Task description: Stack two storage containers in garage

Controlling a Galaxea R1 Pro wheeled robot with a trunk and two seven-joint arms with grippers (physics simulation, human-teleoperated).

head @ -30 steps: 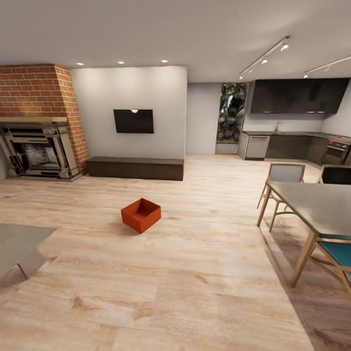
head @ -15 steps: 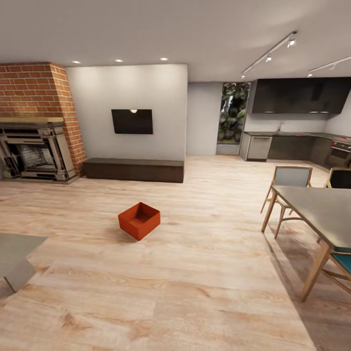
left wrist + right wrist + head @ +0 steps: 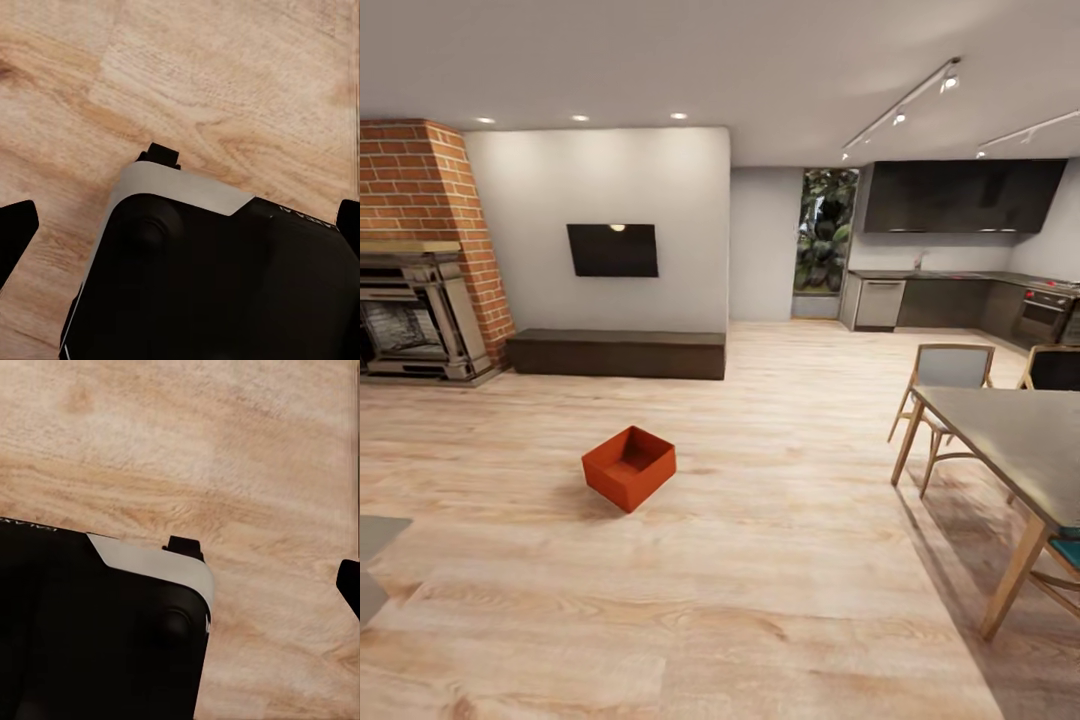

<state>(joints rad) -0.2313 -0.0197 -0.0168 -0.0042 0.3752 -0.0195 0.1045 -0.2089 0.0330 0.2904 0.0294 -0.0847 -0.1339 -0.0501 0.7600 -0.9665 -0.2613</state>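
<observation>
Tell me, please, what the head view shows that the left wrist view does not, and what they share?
Head view: one red-orange storage container standing open-topped on the planks, a brick fireplace, a wall TV, a dining table and the kitchen behind. Left wrist view: the robot's dark base, close up. Both share the light wood plank floor.

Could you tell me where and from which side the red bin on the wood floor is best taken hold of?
Probably by the rim of one wall, from above. The red bin sits upright and open-topped on the wood floor, one corner towards the camera, so its thin walls are free to pinch, one claw finger inside and one outside.
</observation>
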